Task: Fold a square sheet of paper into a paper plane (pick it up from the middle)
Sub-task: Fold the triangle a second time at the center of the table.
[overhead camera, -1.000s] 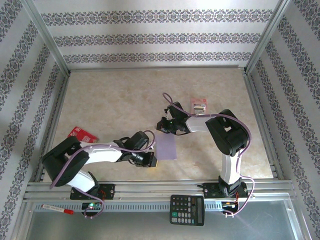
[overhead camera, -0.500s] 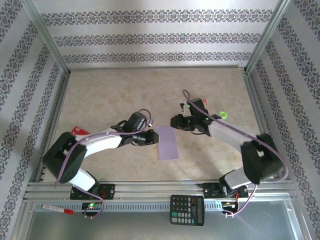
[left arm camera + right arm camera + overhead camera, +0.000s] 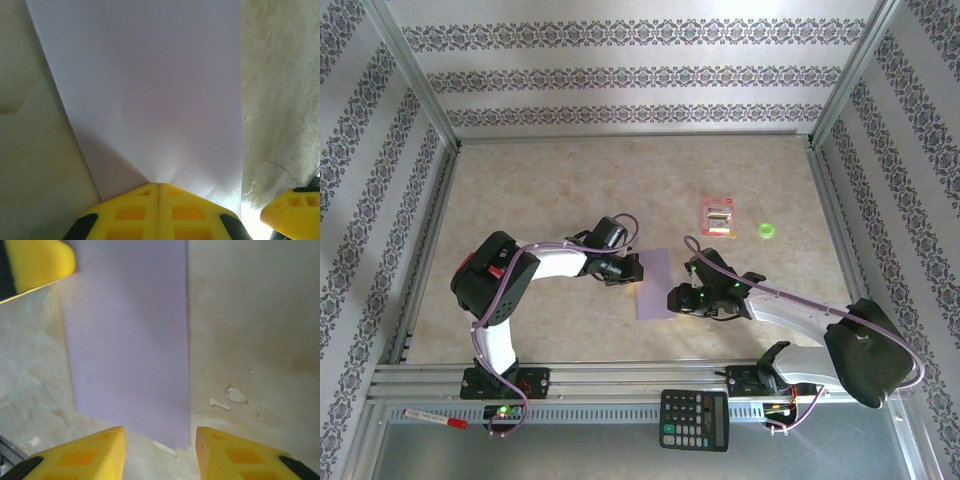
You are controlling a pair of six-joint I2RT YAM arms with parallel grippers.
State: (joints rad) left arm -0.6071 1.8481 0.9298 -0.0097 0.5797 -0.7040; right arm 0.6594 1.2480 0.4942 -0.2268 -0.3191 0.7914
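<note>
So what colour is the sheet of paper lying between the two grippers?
The sheet of paper is plain pale lavender; the left wrist view shows it best.

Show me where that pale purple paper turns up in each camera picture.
Top external: purple paper lies near the centre, between the left tool and right tool.
Left wrist: the paper spreads across the upper middle, above the shut left tool.
Right wrist: the paper runs down left of centre, above the open right tool.
Shared landmark: the left tool's yellow tip, top-left corner in the right wrist view.
</note>
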